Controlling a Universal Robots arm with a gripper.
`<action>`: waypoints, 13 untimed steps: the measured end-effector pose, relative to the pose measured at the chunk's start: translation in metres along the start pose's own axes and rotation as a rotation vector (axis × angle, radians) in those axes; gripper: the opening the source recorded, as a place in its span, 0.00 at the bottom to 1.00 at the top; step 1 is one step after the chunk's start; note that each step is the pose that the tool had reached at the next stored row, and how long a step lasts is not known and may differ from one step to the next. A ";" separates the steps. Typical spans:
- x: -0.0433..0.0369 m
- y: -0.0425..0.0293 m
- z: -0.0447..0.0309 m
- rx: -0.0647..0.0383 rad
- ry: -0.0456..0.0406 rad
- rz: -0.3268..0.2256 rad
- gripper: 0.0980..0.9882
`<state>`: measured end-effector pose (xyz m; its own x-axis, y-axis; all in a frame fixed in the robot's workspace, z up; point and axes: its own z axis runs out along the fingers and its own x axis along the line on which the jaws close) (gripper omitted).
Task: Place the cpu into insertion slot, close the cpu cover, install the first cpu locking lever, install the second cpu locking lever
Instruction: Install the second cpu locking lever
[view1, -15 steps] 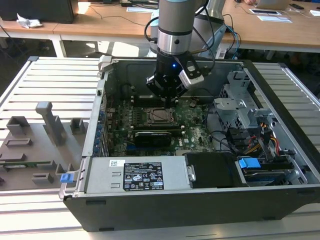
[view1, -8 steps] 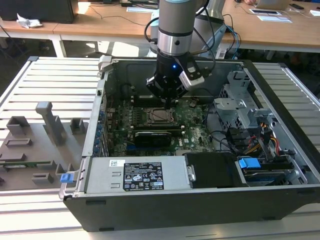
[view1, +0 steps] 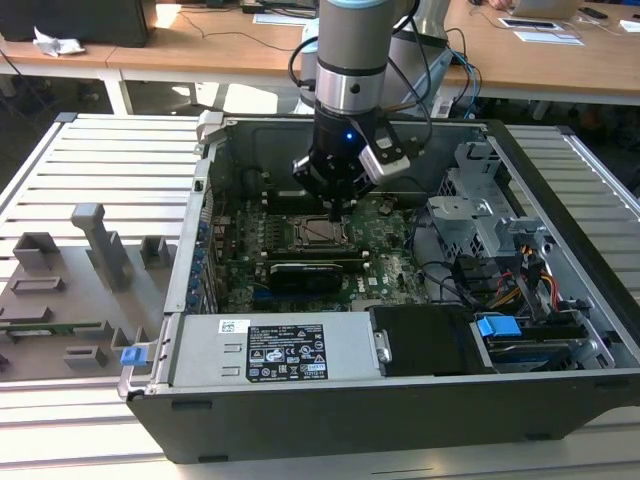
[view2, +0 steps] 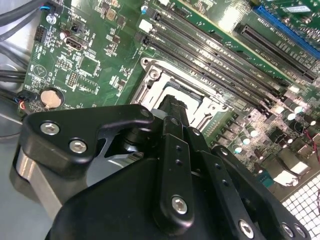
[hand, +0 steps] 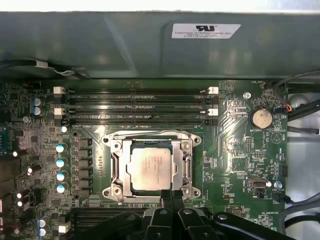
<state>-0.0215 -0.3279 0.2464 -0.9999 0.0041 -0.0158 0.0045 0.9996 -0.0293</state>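
**CPU seated in the socket, cover down, gripper at the socket's edge**

The cpu (hand: 151, 168) lies flat inside the insertion slot (hand: 114, 150), its silver-grey top facing up and its edges square with the socket. The cpu cover (hand: 186, 161), a thin silver frame, is folded down over the socket, and the chip's top shows through its large window. In the exterior view the same socket, with the cpu (view1: 318, 232) in it, sits near the middle of the green motherboard (view1: 390, 275), inside the open computer case (view1: 330, 400).

The gripper (hand: 170, 196) stands directly over the socket's edge. In the first wrist view its two black fingers (hand: 165, 199) run side by side with almost no gap between them, and their tips lie at the cover's frame on the lower side of the socket. Whether the tips actually press on the frame cannot be told. Nothing shows between the fingers. In the second wrist view the gripper's black body covers most of the socket, with only part of the cover's silver frame (view2: 150, 80) in sight beyond it.

A coin cell battery (hand: 261, 118) sits on the motherboard well to one side of the socket. In the exterior view a grey fixture tray (view1: 70, 290) lies on the slatted table (view1: 110, 150) at the exterior view's left of the case.
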 end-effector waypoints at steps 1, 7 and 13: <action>0.0000 -0.0008 0.0000 0.000 0.0000 0.000 0.01; 0.0000 -0.0033 0.0001 0.000 0.0000 0.000 0.01; -0.0001 -0.0124 0.0004 0.000 0.0000 0.000 0.01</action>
<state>-0.0215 -0.3403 0.2464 -0.9999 0.0040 -0.0158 0.0044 0.9996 -0.0293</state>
